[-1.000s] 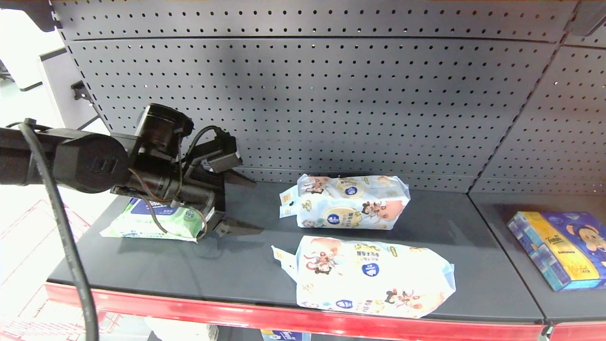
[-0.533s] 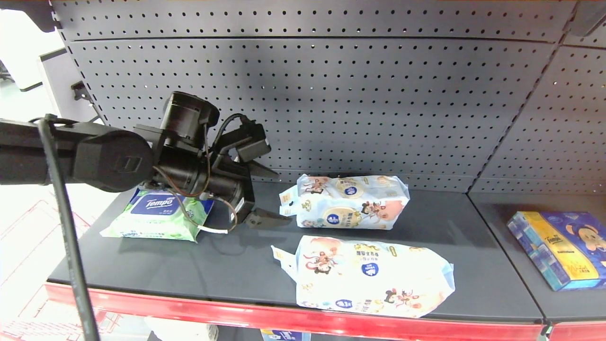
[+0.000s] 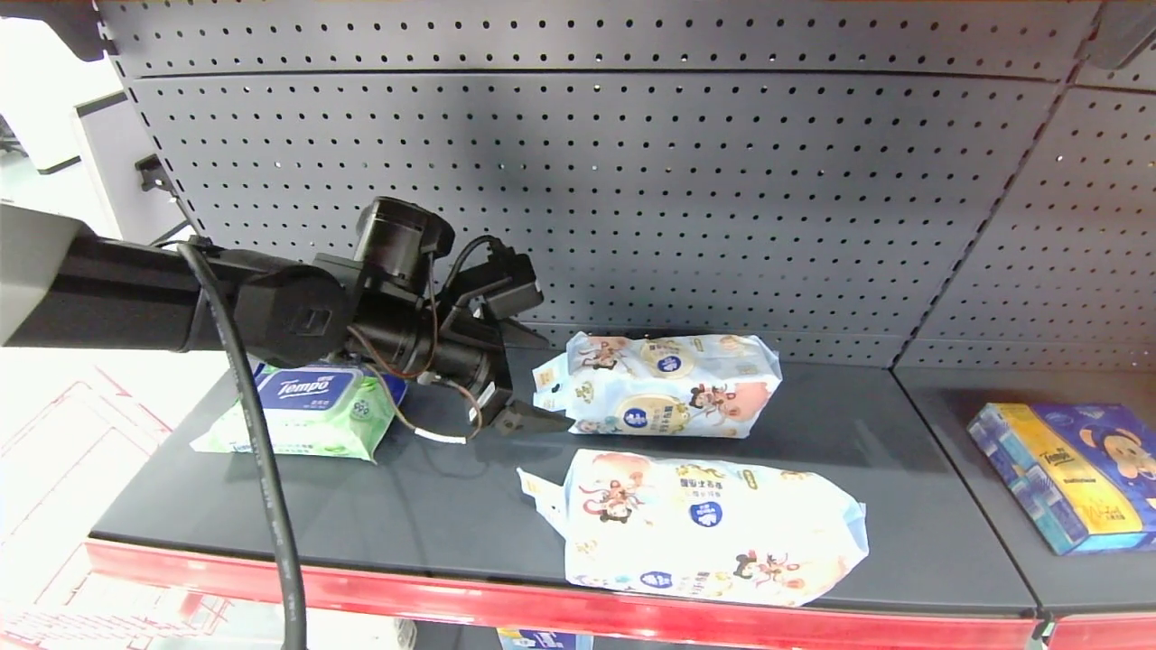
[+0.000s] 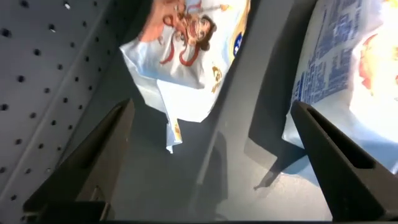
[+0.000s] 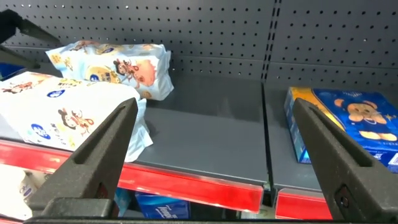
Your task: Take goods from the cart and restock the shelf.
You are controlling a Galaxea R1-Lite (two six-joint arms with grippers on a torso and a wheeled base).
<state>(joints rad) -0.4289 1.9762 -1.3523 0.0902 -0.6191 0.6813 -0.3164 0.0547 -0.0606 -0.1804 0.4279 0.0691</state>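
Left jaws, wide, face the rear white cartoon-printed soft pack (image 3: 664,384) at three o'clock; best straddle its end squarely before closing.

Left arm (image 3: 271,311) hides part of the green wipes pack (image 3: 316,424); blue box (image 3: 1070,469) is cropped
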